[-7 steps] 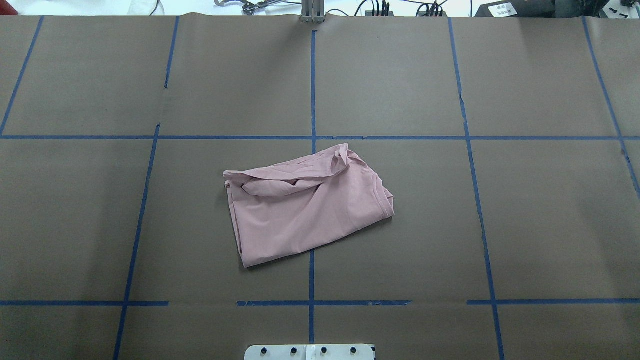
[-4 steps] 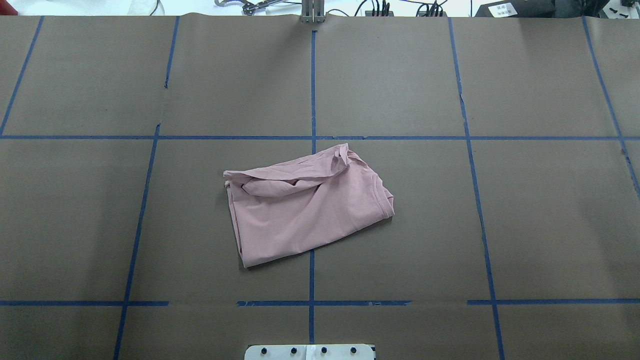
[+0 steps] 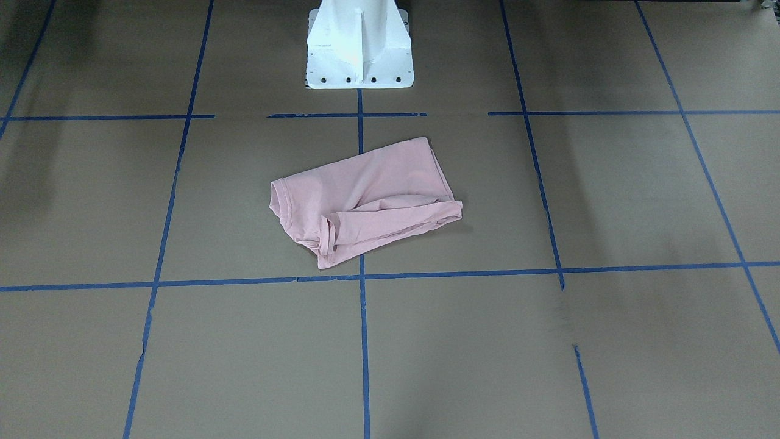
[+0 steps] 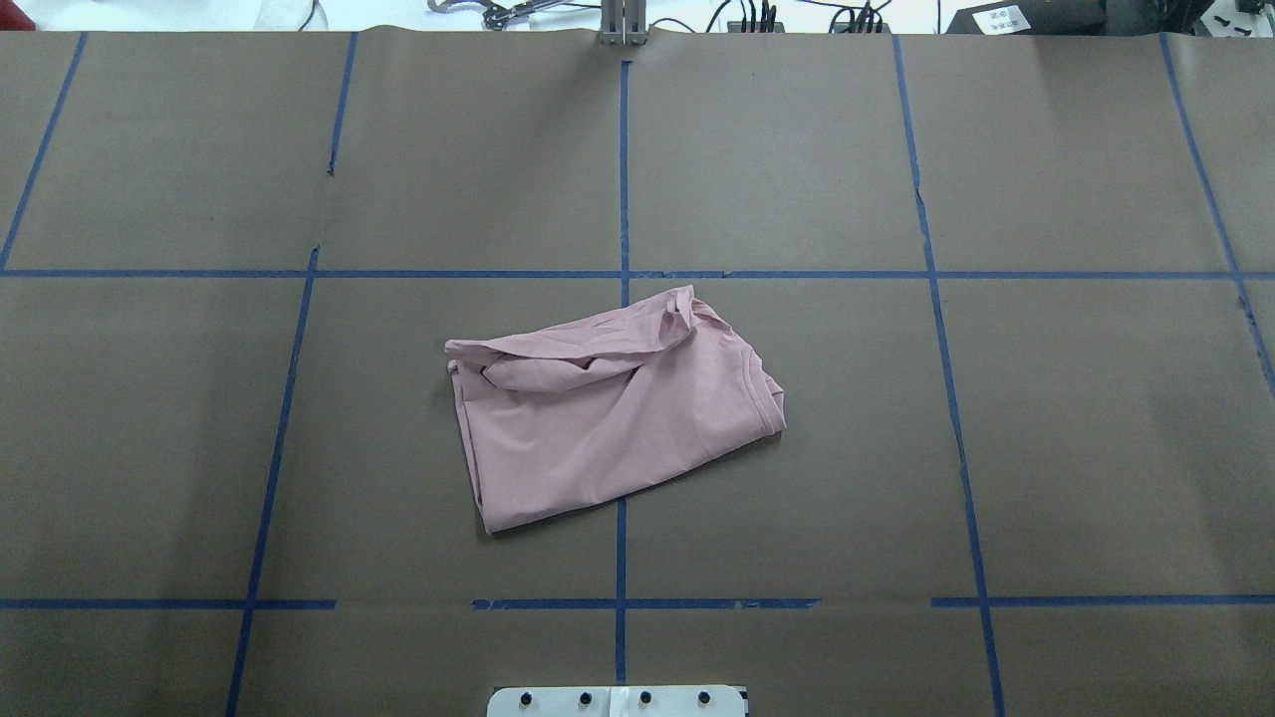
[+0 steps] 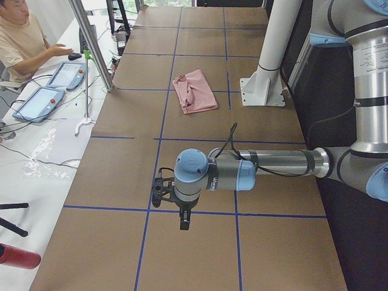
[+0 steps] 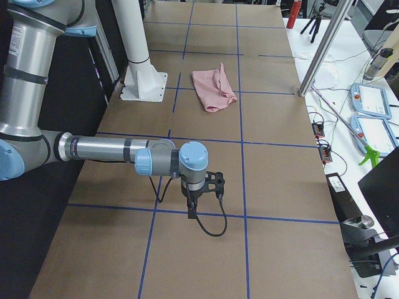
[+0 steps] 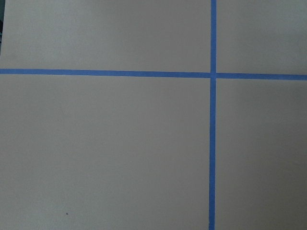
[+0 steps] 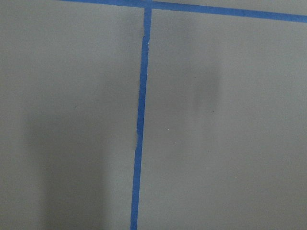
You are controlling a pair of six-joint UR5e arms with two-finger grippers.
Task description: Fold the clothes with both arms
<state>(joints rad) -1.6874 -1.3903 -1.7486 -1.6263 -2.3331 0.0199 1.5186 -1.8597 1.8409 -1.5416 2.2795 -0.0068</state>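
Brown paper tabletop (image 4: 797, 149), blue tape grid (image 4: 623, 179). Pink T-shirt (image 4: 608, 428) lies folded at centre, near white pedestal (image 3: 358, 42). Over the far ends hang left gripper (image 5: 183, 221) and right gripper (image 6: 191, 210); whether spread or pressed together, cannot tell. Operator (image 5: 21, 42) seated alongside.

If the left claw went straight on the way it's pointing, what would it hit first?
Most likely the bare brown table, near a blue tape line; the left claw points straight down at it. The pink T-shirt lies far off.

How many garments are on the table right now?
1: the pink T-shirt lies folded near the middle of the table, in front of the white pedestal. A second piece could be hidden under it, but none shows.
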